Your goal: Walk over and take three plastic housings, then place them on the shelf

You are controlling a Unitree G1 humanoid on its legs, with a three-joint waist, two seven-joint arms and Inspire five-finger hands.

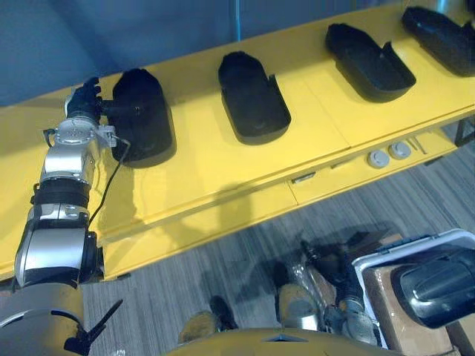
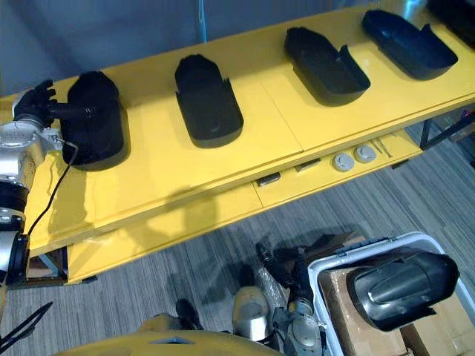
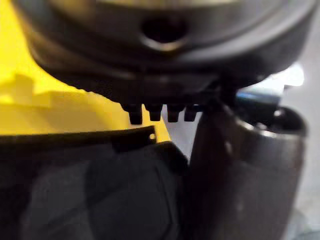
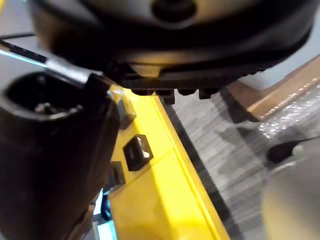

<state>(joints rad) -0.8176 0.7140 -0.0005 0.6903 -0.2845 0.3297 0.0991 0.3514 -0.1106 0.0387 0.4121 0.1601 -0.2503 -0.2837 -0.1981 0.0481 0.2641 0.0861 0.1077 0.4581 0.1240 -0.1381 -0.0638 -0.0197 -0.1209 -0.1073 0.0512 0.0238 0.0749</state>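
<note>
— What is on the shelf [image 1: 208, 170]?

— Five black housings, in a row along its length, each well apart from the next.

— How do they lie?

— The left-end housing [image 1: 141, 119] lies hollow side up. The second housing [image 1: 252, 100], the third housing [image 1: 369, 59] and the fourth housing lie hollow side up.

— Anything else?

— Two small grey discs [image 1: 390, 154], side by side on the lower ledge along the front edge, towards the right end.

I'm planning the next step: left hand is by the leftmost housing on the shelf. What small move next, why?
Probably lift the left hand clear of the leftmost housing: it lies on the yellow shelf, and another housing waits in the crate.
</note>
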